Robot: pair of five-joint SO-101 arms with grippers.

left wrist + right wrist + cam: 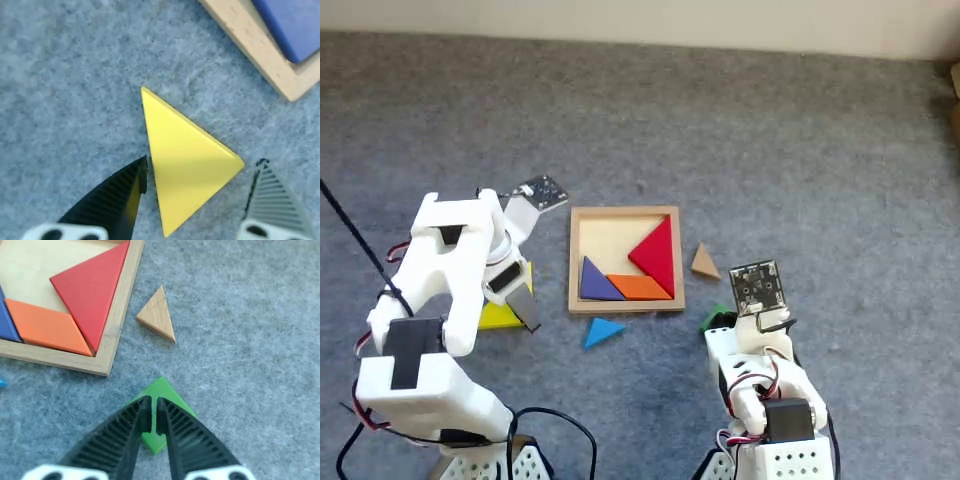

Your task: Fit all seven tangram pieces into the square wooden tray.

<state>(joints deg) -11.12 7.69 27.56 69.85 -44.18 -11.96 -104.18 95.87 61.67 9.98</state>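
The square wooden tray [576,262] holds a red triangle [656,254], an orange parallelogram [640,287] and a blue triangle [597,281]. A yellow triangle [185,160] lies flat on the carpet left of the tray. My left gripper [202,169] is open, with one finger on each side of the yellow triangle. My right gripper [151,407] is shut, its tips just above a green piece [163,390] on the carpet near the tray's front right corner. A plain wooden triangle [704,261] lies right of the tray. A small light-blue triangle [603,331] lies in front of it.
Grey carpet covers the whole table. The back left part of the tray [35,262] is bare wood. The left arm's body [445,290] stands over the carpet left of the tray, and the right arm's base [770,420] sits at the front right.
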